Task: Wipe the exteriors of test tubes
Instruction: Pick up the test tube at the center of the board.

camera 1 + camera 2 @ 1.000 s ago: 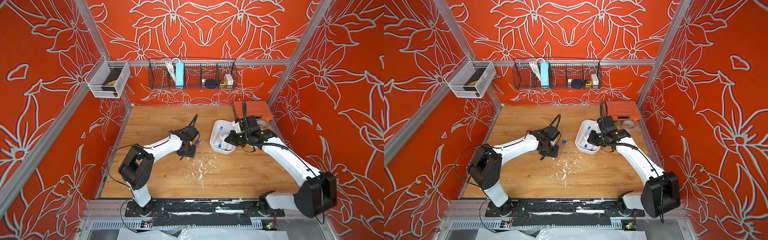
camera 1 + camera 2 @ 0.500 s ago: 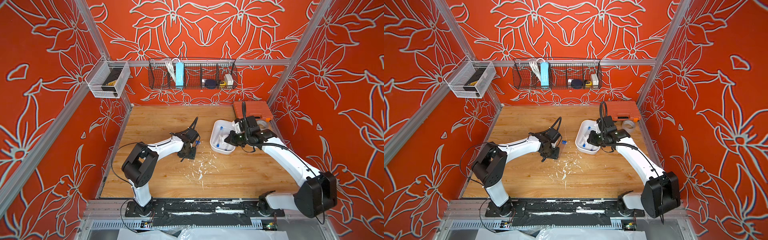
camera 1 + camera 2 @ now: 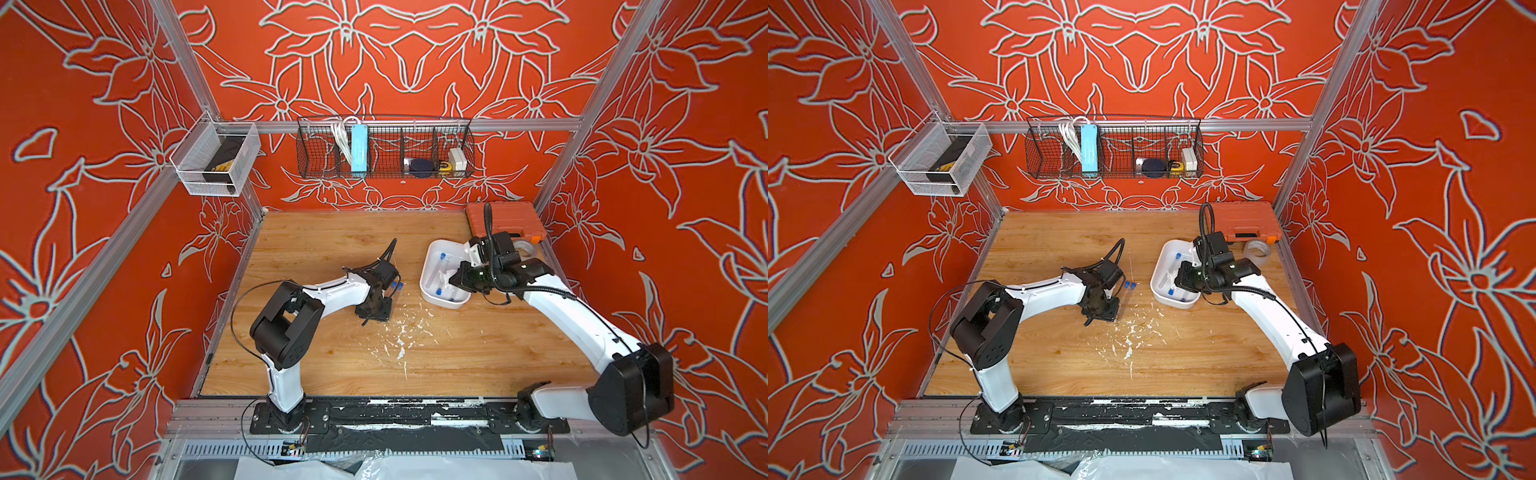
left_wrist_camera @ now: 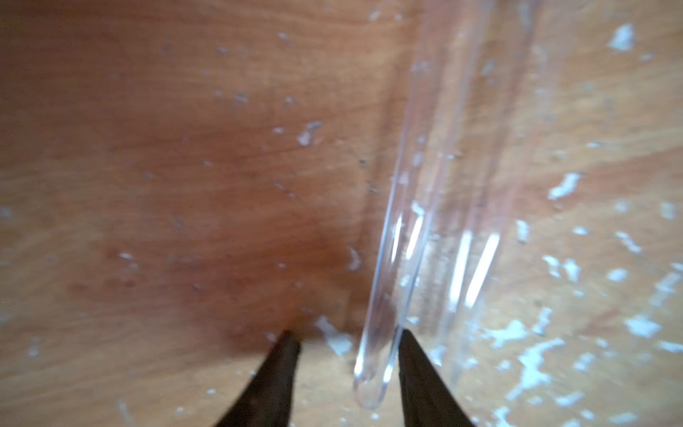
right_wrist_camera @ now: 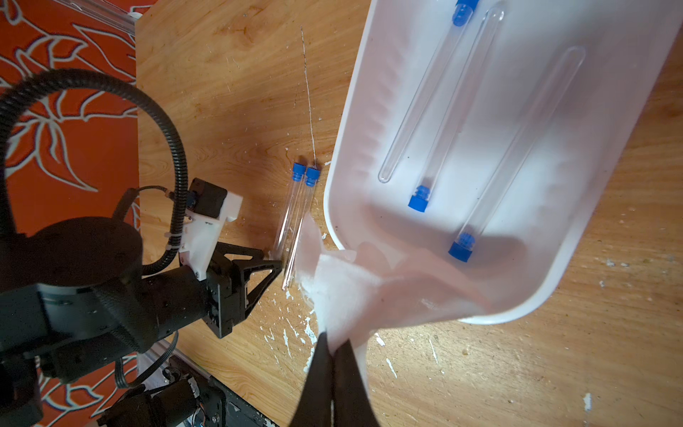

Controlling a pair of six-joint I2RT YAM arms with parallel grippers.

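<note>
L gripper [image 4: 347, 333] fingers apart, nothing clamped; round end of one test tube [image 4: 401, 258] sits btwn them, mid tabletop [image 4: 148, 148]. R gripper [image 5: 334, 344] pinches tissue [image 5: 343, 288] at tray [image 5: 554, 281] rim, nr right edge; 3 test tubes [image 5: 421, 100] inside.

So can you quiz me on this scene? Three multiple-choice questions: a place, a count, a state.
1. Where are the two test tubes outside the white tray?
A) on its rim
B) on the table beside it
C) in the air

2. How many capped tubes lie in the tray?
A) one
B) three
C) five

3. The right gripper is:
A) wide open
B) shut, empty
C) shut on the tissue

Answers: B, both lie on the wood; B, three show inside; C, its jaws pinch the tissue.
</note>
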